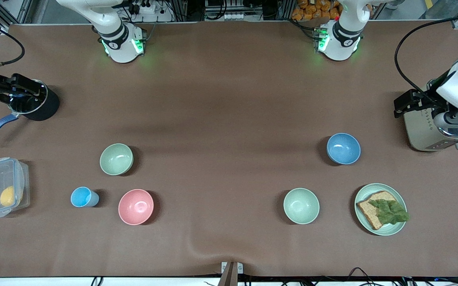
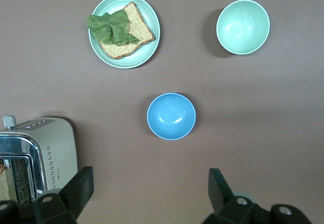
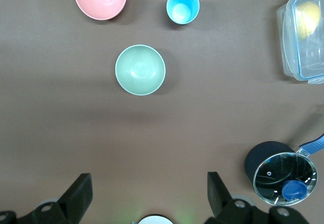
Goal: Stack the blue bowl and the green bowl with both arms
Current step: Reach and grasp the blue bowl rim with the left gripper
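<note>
Both arms wait above the table's ends with fingers spread and empty: the left gripper (image 2: 149,193) over the toaster (image 1: 425,129) at the left arm's edge, the right gripper (image 3: 149,196) over the pot (image 1: 34,101) at the right arm's edge. The blue bowl (image 1: 343,148) sits toward the left arm's end, the green bowl (image 1: 116,159) toward the right arm's, well apart, both upright.

The round medium-blue bowl (image 1: 343,148) and the round sage-green bowl (image 1: 116,159) look like smooth glossy plastic. The brown table covering (image 1: 221,103) is matte, like cloth, and wrinkled at its near edge. The clear lidded box (image 1: 1,186) is glossy plastic. The beige toaster (image 2: 35,155) has shiny metal trim.
</note>
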